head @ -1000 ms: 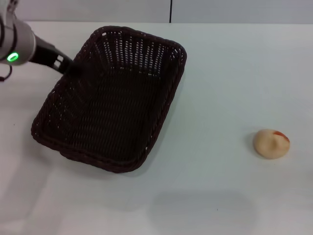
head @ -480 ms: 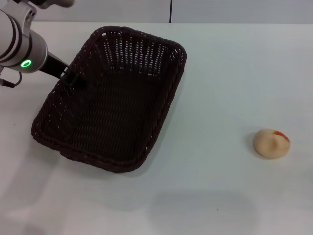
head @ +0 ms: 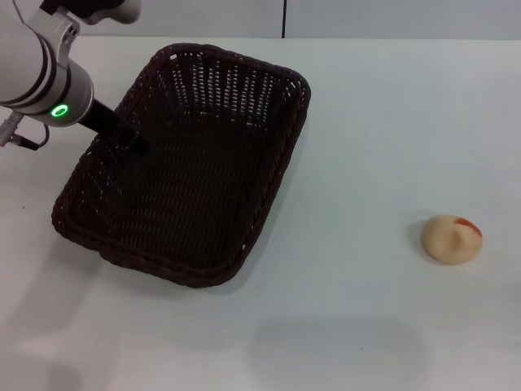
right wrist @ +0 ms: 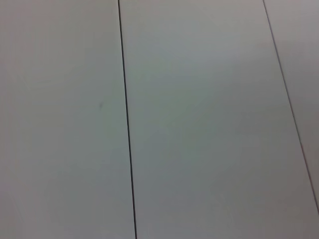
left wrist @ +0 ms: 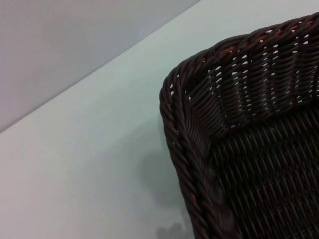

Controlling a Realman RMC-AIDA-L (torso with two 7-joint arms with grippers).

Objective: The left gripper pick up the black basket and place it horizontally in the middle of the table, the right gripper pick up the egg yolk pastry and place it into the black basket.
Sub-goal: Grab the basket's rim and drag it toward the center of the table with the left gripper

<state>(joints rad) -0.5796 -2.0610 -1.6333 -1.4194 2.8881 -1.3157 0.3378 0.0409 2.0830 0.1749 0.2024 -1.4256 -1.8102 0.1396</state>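
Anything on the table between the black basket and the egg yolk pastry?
No. In the head view, only bare white table lies between the black basket and the egg yolk pastry.

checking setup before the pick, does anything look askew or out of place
Only the black basket: it sits at an angle on the table's left side, not square or central. No spills or damage are visible.

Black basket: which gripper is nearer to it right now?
Left. The left gripper is at the black basket, over its left rim. The right gripper shows in no view, so its distance can't be judged.
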